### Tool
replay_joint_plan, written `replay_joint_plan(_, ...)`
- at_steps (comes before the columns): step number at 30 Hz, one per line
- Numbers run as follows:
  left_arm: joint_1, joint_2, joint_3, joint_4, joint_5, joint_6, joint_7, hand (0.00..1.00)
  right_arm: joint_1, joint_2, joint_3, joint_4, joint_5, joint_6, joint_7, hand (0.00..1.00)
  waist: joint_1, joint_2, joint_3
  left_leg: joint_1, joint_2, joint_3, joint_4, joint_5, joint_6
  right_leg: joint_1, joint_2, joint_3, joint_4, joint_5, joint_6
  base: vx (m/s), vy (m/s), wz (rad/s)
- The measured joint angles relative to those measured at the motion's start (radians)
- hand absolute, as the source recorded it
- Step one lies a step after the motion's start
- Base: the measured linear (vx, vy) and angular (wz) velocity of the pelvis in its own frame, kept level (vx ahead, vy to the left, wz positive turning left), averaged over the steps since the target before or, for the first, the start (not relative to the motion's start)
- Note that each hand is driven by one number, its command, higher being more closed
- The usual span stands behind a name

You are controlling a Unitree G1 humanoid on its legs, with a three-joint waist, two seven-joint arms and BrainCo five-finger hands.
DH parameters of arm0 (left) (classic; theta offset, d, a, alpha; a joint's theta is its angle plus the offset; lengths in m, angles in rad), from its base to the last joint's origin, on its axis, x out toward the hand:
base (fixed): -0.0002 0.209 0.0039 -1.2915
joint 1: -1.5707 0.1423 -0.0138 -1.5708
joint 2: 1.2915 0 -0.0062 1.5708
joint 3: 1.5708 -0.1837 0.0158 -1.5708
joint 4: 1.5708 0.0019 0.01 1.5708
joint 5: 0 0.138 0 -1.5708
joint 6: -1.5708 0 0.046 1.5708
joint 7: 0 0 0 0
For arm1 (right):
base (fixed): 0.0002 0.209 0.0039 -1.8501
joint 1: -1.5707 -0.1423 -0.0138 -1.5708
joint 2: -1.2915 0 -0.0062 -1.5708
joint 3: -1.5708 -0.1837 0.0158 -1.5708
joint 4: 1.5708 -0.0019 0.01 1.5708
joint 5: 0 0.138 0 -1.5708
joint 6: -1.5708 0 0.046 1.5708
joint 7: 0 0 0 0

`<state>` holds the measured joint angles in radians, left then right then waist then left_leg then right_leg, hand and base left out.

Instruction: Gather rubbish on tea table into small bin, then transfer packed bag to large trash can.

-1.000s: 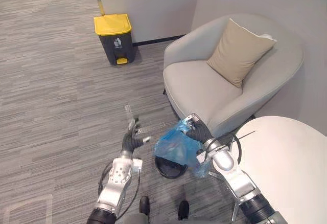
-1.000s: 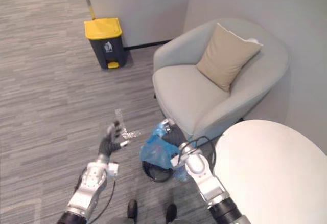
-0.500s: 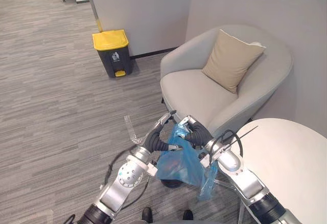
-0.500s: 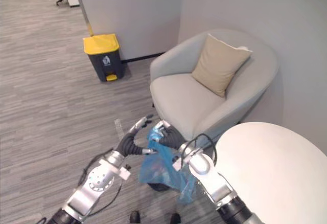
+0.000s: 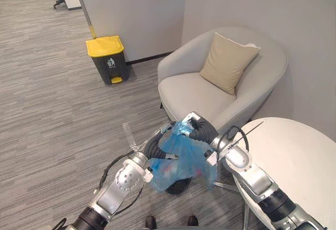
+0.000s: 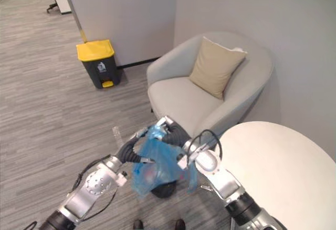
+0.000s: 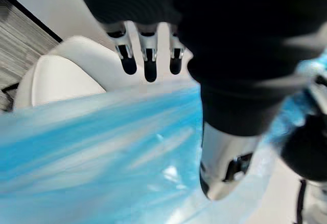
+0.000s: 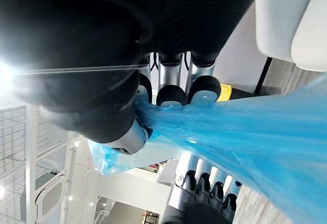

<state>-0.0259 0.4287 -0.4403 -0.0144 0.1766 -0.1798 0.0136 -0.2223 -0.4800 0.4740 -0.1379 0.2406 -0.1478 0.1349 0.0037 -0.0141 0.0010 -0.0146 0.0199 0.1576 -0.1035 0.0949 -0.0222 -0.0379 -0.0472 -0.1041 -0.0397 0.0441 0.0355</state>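
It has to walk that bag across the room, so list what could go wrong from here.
1. The right hand pinches only the bunched top of the blue bag, the left hand beside it; thin plastic could slip or tear.
2. The large trash can has its yellow lid shut, so the drop may stall.
3. A clear scrap lies on the floor along the way.
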Motion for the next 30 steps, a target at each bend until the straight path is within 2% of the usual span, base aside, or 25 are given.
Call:
replay_joint_plan(9,0.015,-0.012,0.001,-0.001,0.019,0.000,-0.020,0.00,-0.047,0.060,-0.002,-0.047,0.078,0.000,-0.017,1.00,0.003,-0.002,-0.017,0.002,-0.001,-0.001,-0.002,0.000,0.000,0.003,-0.001,-0.001,0.000,0.000,0.000,0.00,0.000,0.00)
replay_joint_plan(13,0.024,-0.035,0.000,-0.003,0.020,0.001,-0.019,0.00,-0.079,0.114,-0.002,-0.085,0.114,-0.001,-0.017,1.00,0.003,-0.007,-0.024,0.004,-0.001,-0.002,-0.006,0.000,0.000,0.003,-0.001,-0.001,0.001,0.000,0.001,0.00,0.000,0.00)
replay_joint_plan(26,0.030,-0.095,-0.017,-0.034,0.078,0.035,-0.018,0.00,-0.123,0.200,0.021,-0.085,0.134,0.003,-0.014,1.00,0.004,-0.017,-0.031,0.013,0.000,0.002,-0.007,0.000,0.000,0.005,-0.002,0.003,0.001,-0.008,0.011,0.00,0.000,0.00)
replay_joint_plan(27,0.034,-0.100,-0.017,-0.046,0.079,0.035,-0.018,1.00,-0.126,0.215,0.023,-0.085,0.134,0.003,-0.014,1.00,0.005,-0.017,-0.031,0.013,0.001,0.002,-0.007,0.000,0.000,0.005,-0.002,0.003,0.000,-0.008,0.011,0.00,0.000,0.00)
replay_joint_plan(30,0.042,-0.110,-0.016,-0.053,0.079,0.035,-0.020,1.00,-0.131,0.228,0.045,-0.085,0.134,0.005,-0.014,1.00,0.007,-0.018,-0.032,0.012,0.002,0.002,-0.007,0.000,0.000,0.005,-0.002,0.003,-0.001,-0.008,0.011,0.00,0.000,0.00)
